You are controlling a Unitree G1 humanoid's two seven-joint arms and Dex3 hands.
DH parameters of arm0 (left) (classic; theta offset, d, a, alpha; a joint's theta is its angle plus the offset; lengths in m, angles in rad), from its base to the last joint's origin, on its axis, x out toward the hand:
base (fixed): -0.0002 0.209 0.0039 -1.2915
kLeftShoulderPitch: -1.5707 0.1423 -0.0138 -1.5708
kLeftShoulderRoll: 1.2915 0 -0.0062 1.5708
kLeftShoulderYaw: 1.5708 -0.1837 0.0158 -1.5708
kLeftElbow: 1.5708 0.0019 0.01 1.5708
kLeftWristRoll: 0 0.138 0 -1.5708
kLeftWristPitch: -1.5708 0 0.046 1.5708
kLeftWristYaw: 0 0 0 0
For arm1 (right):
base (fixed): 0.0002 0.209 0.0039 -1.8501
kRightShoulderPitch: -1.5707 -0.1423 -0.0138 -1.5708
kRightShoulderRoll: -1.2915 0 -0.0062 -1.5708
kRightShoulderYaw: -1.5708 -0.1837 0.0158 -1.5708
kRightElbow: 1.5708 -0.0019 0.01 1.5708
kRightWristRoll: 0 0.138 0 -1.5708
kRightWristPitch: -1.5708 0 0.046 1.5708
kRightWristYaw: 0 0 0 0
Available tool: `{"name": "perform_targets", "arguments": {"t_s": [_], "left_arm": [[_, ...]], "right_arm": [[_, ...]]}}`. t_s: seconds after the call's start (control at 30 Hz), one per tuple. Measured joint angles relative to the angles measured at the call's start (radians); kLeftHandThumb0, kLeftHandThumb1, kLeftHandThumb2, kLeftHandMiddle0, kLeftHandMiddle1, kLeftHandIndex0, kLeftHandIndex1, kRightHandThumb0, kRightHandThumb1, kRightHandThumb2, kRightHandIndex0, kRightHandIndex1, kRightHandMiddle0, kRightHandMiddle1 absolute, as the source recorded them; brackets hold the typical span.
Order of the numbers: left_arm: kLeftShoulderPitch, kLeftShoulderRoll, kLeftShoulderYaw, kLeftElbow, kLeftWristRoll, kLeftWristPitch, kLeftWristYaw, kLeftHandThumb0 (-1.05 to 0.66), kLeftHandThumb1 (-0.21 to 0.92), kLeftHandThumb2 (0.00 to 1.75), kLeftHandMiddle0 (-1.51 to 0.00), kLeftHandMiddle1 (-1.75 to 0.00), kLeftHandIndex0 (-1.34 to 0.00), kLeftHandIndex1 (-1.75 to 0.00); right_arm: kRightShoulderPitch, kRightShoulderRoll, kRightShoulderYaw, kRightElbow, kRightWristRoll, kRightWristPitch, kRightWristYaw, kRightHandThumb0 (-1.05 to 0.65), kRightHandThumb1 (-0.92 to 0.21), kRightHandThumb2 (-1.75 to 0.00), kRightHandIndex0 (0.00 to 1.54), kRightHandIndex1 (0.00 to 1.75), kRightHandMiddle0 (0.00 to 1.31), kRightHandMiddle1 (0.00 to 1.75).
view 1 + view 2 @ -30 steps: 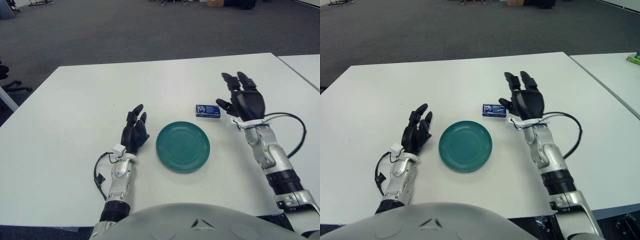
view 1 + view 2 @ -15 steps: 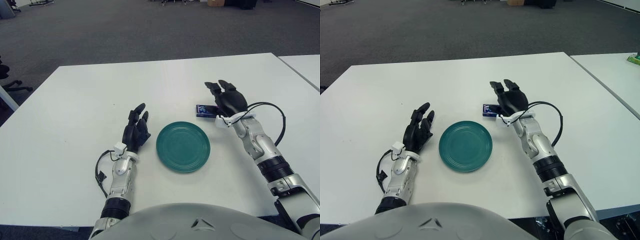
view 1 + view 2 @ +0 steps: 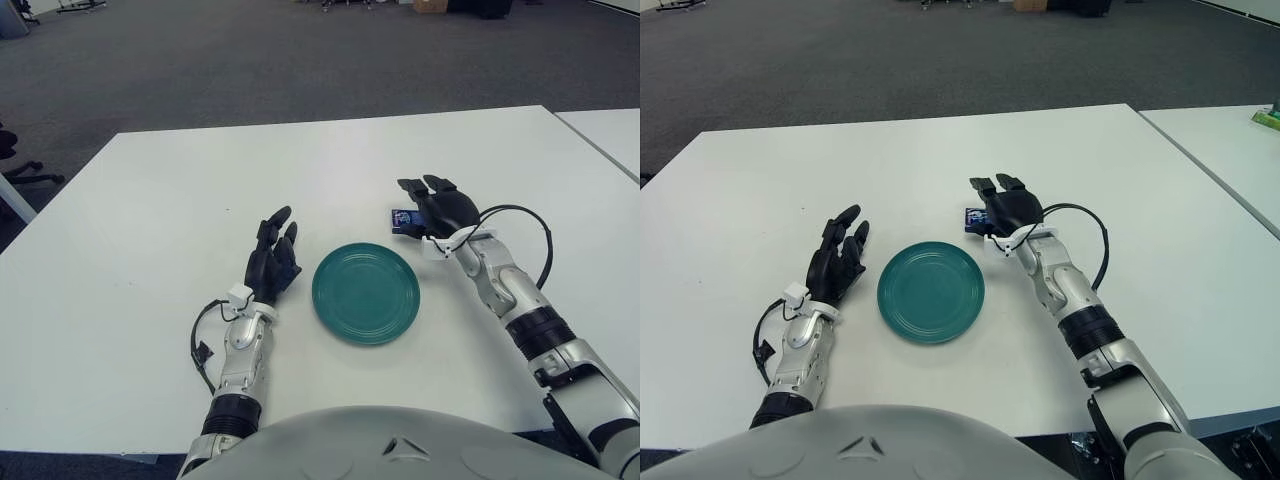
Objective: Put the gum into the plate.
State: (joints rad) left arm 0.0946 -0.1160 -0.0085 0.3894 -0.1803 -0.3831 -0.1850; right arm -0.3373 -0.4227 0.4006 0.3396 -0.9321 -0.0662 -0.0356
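Note:
A small dark-blue gum pack (image 3: 402, 221) lies on the white table (image 3: 150, 220), just past the upper right rim of a round teal plate (image 3: 366, 292). My right hand (image 3: 430, 203) hovers over the pack with its fingers stretched out, covering the pack's right part; only the left end shows. The fingers are open, and I cannot tell whether the palm touches the pack. The plate holds nothing. My left hand (image 3: 272, 258) shows left of the plate, fingers relaxed and empty.
A black cable (image 3: 535, 235) loops off my right wrist. A second white table (image 3: 612, 135) stands to the right with a green item (image 3: 1268, 118) on it. Grey carpet lies beyond the far edge, and a chair base (image 3: 25, 170) stands at the left.
My right hand has swung left and lowered, from beside the gum pack to over it, now hiding most of it. The pack, plate and left hand have stayed put.

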Motion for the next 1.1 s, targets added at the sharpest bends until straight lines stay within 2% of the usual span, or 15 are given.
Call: {"name": "perform_targets", "arguments": {"t_s": [0.5,0.87,1.1], "left_arm": [[-0.001,-0.001,0.0,0.002,-0.001,-0.002,0.001,-0.77,0.92,0.83,-0.34,0.0,0.0,-0.73],[-0.008,-0.002,-0.006,0.012,0.001,-0.022,0.005,-0.78,0.92,0.82,-0.35,-0.01,0.0,-0.75],[-0.011,-0.002,-0.01,0.015,0.0,-0.023,0.005,-0.77,0.92,0.82,-0.35,0.0,0.0,-0.76]], "right_arm": [[-0.015,-0.004,0.039,0.104,0.016,0.014,0.069,-0.75,-0.92,-0.49,0.1,0.0,0.0,0.24],[-0.158,-0.002,0.061,0.325,0.048,-0.001,0.088,-0.75,-0.92,-0.4,0.12,0.01,0.0,0.28],[-0.245,0.014,0.079,0.525,0.074,-0.037,0.023,-0.77,-0.91,-0.36,0.16,0.02,0.0,0.32]]}}
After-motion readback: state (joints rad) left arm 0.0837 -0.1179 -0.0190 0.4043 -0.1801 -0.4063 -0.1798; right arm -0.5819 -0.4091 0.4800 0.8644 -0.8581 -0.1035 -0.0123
